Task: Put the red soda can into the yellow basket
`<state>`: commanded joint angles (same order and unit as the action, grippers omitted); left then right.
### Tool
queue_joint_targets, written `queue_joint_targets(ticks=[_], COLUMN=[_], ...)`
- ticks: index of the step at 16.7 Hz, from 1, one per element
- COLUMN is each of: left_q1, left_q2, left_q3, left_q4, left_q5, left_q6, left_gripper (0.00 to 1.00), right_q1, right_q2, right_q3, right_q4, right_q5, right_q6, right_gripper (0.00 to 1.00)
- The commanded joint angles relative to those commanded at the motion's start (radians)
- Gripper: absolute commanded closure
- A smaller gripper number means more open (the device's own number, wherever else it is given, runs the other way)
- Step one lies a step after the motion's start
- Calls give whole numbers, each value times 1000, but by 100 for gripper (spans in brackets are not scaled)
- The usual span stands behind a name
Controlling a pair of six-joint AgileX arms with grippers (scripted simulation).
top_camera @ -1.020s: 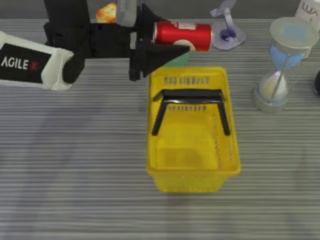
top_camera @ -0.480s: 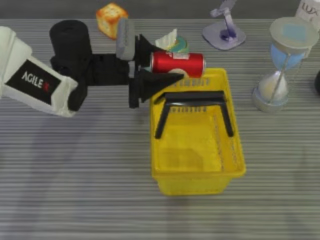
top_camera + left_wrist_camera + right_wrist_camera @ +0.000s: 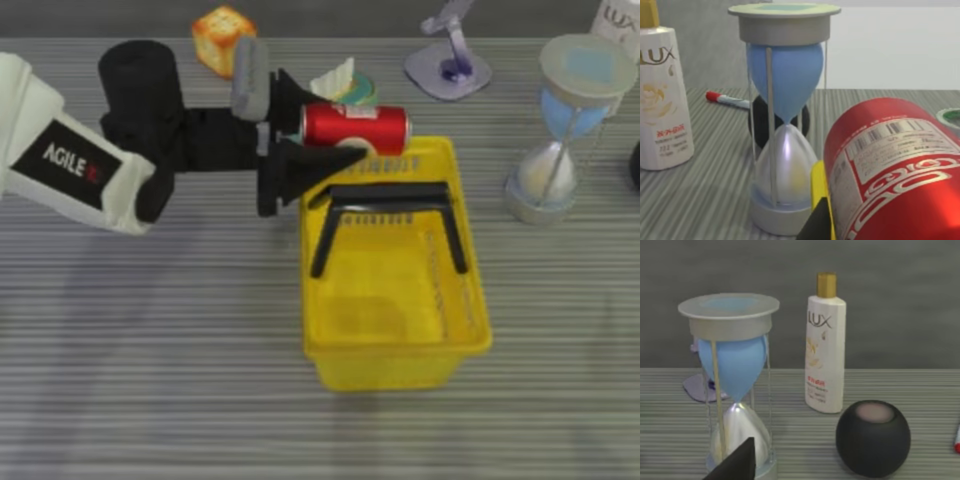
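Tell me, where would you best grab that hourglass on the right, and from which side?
Probably around the middle of the hourglass, at the narrow waist between its blue and pale bulbs, coming in level from the side. It stands upright and its wide flat cap overhangs everything, so a grip from above would hardly close.

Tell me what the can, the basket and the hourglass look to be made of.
The can, held in the left gripper, looks like painted metal: glossy red with a sheen in the left wrist view. The basket looks like moulded plastic: uniform yellow, perforated walls, black handles. The hourglass likely has glass or clear plastic bulbs, blue above, on a matte grey frame with thin rods.
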<state>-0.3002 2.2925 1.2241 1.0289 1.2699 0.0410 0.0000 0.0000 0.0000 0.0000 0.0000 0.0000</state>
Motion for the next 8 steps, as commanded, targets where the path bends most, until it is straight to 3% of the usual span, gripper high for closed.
queue_joint_targets(ticks=[6, 8], left_q1=[0, 0], left_q2=[0, 0], left_q3=[0, 0], left_q4=[0, 0], left_q5=[0, 0], left_q6=[0, 0], left_gripper=[2, 0], right_q1=[0, 0], right_q2=[0, 0], right_q3=[0, 0], right_q4=[0, 0], right_q5=[0, 0], right_q6=[0, 0], right_gripper=[0, 0])
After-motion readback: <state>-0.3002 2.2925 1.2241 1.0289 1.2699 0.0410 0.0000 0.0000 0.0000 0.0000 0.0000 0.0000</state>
